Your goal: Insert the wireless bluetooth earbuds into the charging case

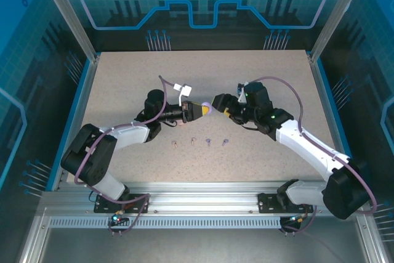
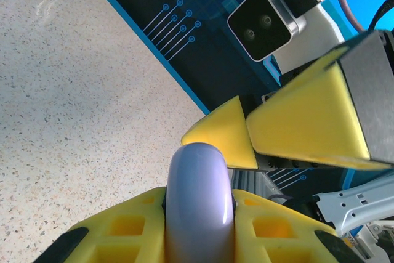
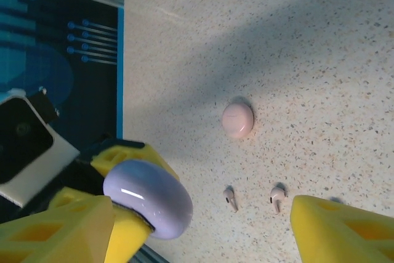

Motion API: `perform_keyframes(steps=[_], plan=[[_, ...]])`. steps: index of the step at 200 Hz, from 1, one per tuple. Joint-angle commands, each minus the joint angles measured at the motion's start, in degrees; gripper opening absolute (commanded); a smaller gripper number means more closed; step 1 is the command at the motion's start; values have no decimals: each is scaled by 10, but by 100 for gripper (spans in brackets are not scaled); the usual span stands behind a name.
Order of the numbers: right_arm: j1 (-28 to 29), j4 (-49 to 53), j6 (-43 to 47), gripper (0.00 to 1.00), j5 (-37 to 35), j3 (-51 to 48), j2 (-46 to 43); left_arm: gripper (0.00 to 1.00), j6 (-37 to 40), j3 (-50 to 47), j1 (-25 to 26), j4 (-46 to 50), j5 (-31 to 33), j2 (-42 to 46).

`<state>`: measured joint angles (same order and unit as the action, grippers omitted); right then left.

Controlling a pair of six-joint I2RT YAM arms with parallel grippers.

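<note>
Centre frame: left hand [image 1: 198, 110] grasps glossy lilac disc-shaped case [image 2: 200, 201] aloft, seemingly offering it to released right hand [image 1: 219, 101].

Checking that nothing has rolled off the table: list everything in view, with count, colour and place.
purple charging case: one, lilac, gripped edge-on in the left hand above the table
pink charging case: one, pale pink, lying on the table
earbuds: four, two pale pink and two purple, in a row on the table
table: one, speckled beige
left hand: shut on the purple charging case
right hand: open, facing that case
</note>
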<state>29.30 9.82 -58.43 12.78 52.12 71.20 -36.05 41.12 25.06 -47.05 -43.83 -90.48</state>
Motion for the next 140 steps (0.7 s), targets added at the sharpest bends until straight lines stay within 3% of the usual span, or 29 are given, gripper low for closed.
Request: perform_keyframes(steps=[1,45,140], plan=[[-12,-35,80,76,51,-22,-17,0,-10,18,-4,-27,-15,5],[-21,-65,108,75,91,-51,-15,0,-13,26,-4,-21,-22,7],[-31,-95,97,72,88,-48,23,0,-12,27,-3,-13,-25,9]])
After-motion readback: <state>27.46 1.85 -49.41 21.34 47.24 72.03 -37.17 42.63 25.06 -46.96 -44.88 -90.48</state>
